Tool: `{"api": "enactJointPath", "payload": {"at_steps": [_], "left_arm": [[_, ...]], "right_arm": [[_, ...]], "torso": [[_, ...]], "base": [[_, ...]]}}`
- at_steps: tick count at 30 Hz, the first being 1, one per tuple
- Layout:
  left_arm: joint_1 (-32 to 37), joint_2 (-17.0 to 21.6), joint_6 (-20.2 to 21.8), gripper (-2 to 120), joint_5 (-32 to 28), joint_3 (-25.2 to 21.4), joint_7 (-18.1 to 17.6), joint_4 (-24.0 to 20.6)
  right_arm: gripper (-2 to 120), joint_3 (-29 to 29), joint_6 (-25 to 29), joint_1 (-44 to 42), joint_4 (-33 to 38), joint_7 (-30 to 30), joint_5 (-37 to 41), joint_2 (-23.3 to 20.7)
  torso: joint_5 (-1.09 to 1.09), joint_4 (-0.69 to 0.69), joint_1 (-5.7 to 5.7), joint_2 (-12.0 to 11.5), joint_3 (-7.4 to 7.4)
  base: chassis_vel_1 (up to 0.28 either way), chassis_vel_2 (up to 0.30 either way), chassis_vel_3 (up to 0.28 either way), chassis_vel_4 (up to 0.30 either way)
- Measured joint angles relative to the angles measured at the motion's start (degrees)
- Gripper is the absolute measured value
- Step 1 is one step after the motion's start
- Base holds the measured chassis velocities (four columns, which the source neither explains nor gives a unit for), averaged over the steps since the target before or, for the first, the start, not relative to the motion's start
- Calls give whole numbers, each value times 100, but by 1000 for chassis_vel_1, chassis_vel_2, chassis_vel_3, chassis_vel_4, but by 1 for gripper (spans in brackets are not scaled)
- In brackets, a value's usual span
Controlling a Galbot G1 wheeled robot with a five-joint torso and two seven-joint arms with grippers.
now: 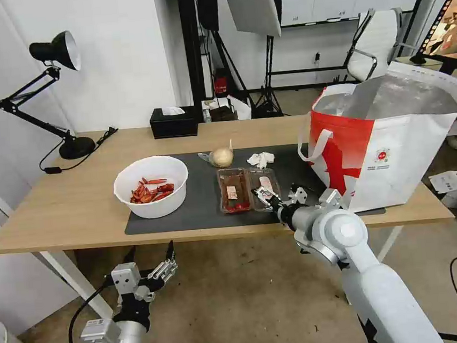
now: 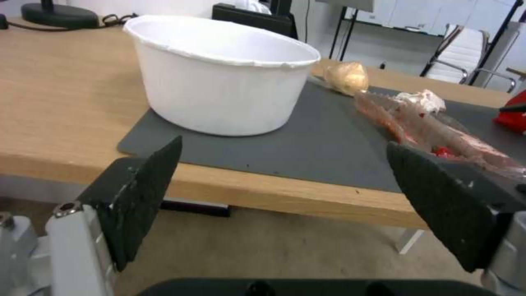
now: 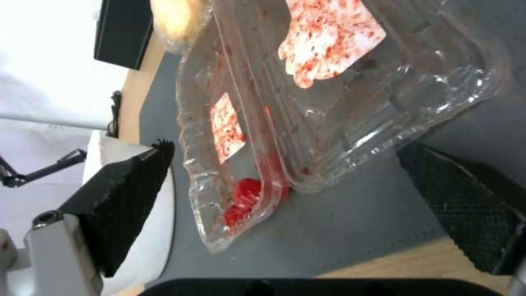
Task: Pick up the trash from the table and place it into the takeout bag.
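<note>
Hovering right pincer (image 3: 290,197) spread, two trays (image 1: 248,189), one bowl (image 1: 151,185)

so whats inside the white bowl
The head view shows red scraps piled in the white bowl, lying toward its near-left side, with bare white bottom beside them. In the left wrist view the bowl's wall hides the contents.

Found no legible wording anywhere; only a small round red logo, unreadable, on the red-and-white foil-lined takeout bag (image 1: 393,147).
</note>
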Motion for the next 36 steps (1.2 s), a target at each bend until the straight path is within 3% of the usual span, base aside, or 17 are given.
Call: {"api": "enactJointPath", "payload": {"at_steps": [5,17,36], "left_arm": [[-2,2,-1,100,-2,9,-5,29],[-3,14,-21,100,-6,27,-9,57],[37,5,-45,100,-14,19,-13,34]], "right_arm": [[100,-56,298,-51,-32,-605,-350,29],[100,-132,584,-14,-211,-1634,-917,1],[100,-430,-26,288,-476,-2038,-1053,23]], "torso": [[4,8,2,-3,4],[2,3,2,-2,2],[1,3,1,-2,2]], "base": [[0,0,0,0],[0,0,0,0],[0,0,0,0]]}}
